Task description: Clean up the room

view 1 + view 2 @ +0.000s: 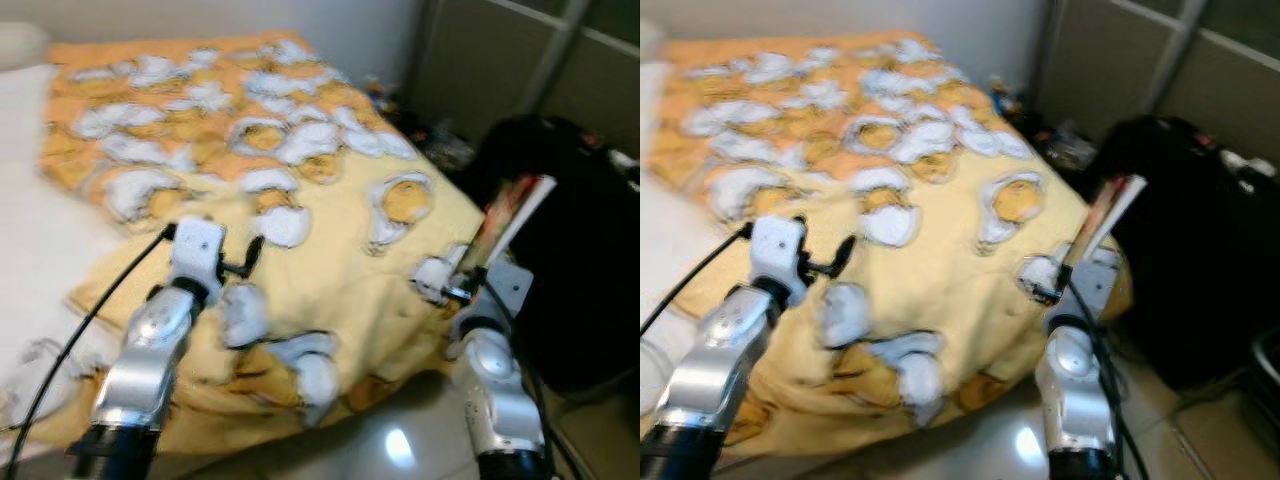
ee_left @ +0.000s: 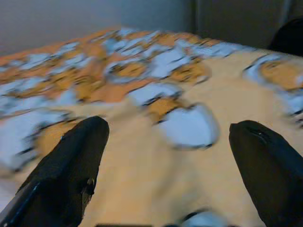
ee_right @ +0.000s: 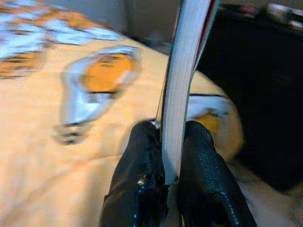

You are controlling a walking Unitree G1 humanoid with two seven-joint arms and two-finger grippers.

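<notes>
A thin book (image 1: 512,222) with white page edges and a red cover stands upright in my right gripper (image 3: 171,142), which is shut on its lower edge. The book is held just past the bed's right corner, in front of a black bag (image 1: 570,230). My left gripper (image 2: 170,142) is open, its two black fingers (image 2: 66,165) spread wide and low over the yellow blanket (image 1: 330,200) printed with white and orange shapes. Nothing is between those fingers. My left arm (image 1: 165,330) reaches over the blanket's front left part.
The blanket covers a bed with a white sheet (image 1: 25,200) along its left side. A large black bag stands right of the bed. Small clutter (image 1: 440,140) lies on the floor behind it, by grey cabinet doors (image 1: 500,60). Glossy tile floor (image 1: 390,445) runs in front.
</notes>
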